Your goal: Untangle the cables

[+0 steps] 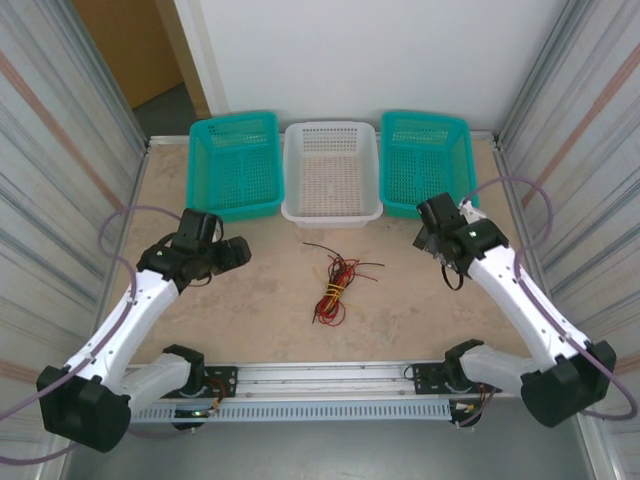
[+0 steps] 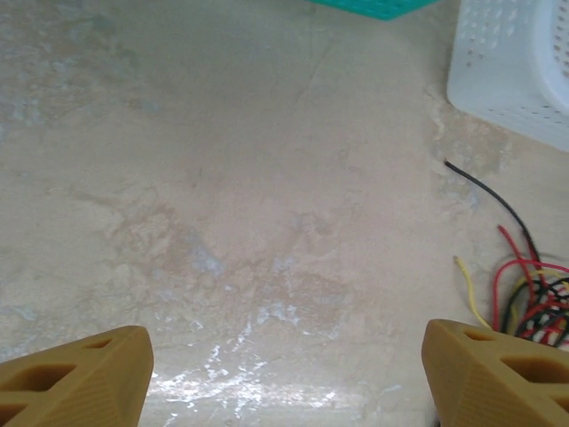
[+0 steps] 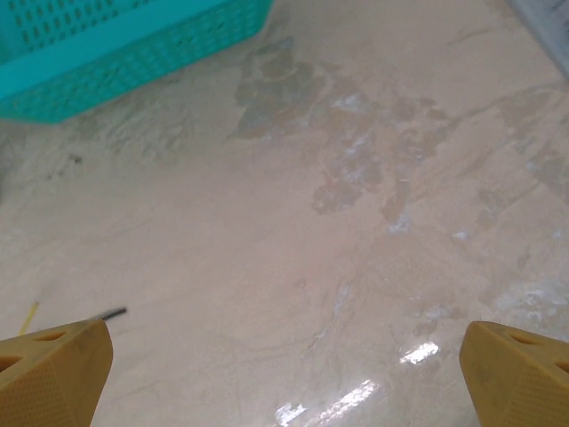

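Observation:
The cables (image 1: 335, 283) lie as one tangled bundle of red, black and pale yellow strands at the middle of the table. In the left wrist view the bundle (image 2: 533, 294) sits at the right edge, a black end reaching up toward the white basket. My left gripper (image 1: 240, 250) hovers to the left of the bundle, open, with bare table between its fingers (image 2: 284, 374). My right gripper (image 1: 432, 238) stands to the right of the bundle, open wide over bare table (image 3: 284, 374). A yellow cable tip (image 3: 29, 317) and a black one show beside its left finger.
Three baskets line the far edge: a teal one (image 1: 234, 165), a white one (image 1: 331, 170) and another teal one (image 1: 424, 160). Corrugated walls close both sides. A metal rail (image 1: 320, 375) runs along the near edge.

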